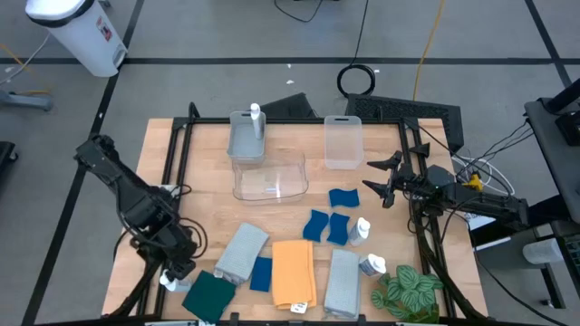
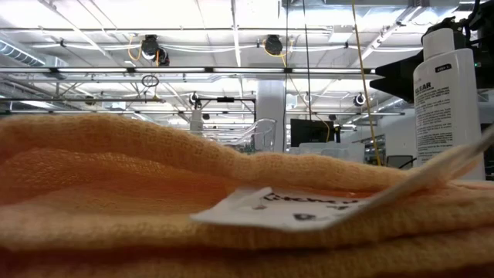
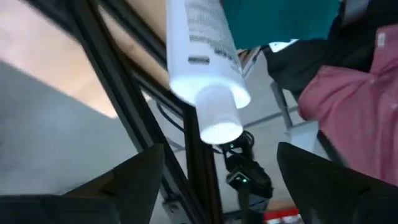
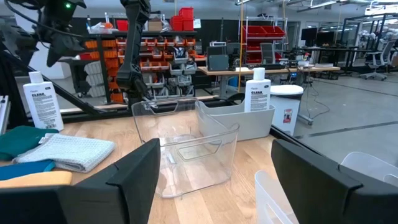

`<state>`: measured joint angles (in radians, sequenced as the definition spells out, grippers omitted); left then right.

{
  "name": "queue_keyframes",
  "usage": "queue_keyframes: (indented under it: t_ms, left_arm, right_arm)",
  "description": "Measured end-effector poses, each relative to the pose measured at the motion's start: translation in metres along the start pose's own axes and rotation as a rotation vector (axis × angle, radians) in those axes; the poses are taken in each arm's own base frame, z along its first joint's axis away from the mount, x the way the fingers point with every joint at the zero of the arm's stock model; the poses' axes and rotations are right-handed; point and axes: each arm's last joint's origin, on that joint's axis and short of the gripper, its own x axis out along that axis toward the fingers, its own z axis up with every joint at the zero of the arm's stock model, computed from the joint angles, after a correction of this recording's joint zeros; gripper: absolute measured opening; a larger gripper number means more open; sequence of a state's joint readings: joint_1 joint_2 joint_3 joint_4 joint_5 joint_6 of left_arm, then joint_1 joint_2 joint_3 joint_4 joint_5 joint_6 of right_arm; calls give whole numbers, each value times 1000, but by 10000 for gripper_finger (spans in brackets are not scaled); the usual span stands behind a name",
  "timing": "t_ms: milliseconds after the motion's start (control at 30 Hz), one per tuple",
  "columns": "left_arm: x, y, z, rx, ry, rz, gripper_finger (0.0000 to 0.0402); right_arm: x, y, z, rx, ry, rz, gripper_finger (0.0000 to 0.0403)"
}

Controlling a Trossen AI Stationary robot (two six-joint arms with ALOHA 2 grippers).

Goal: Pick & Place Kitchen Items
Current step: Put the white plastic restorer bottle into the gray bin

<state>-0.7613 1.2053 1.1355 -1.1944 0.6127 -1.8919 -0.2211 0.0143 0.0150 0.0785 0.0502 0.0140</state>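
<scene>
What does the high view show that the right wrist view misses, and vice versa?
High only: the blue sponges, leafy plant, and the right gripper hanging open over the table's right side.

Right wrist only: shelving with red bins in the room behind.

Both: the clear bin, the grey bin with a white bottle in it, and the left gripper, open at the front-left corner bottle.
</scene>
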Motion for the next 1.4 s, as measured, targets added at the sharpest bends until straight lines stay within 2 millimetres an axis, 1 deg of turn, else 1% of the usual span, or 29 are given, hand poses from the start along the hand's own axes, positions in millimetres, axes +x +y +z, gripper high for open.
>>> queue_keyframes:
  t_ms: [300,467,600,800,1000,1100,1200,1267,1400]
  left_arm:
    - [11,3,-14,-268,-92,-32,295]
    - [17,3,-22,-364,-137,-93,283]
    - [22,5,-28,-384,-171,-136,275]
    - [29,7,-32,-370,-230,-136,273]
    - [43,5,-35,-302,-258,-83,273]
    - [49,2,-36,-243,-258,-73,273]
    - [54,-3,-37,-129,-257,-61,273]
    - [55,-3,-37,-71,-263,-52,273]
    - [55,-4,-35,-11,-313,-69,273]
  right_arm:
    - [0,0,0,0,0,0,279]
    - [0,0,0,0,0,0,279]
    - [0,0,0,0,0,0,279]
    - [0,0,0,0,0,0,279]
    - [0,0,0,0,0,0,279]
    - [0,0,0,0,0,0,279]
    - [0,0,0,0,0,1,279]
    - [0,0,0,0,1,0,279]
    - [0,0,0,0,0,0,279]
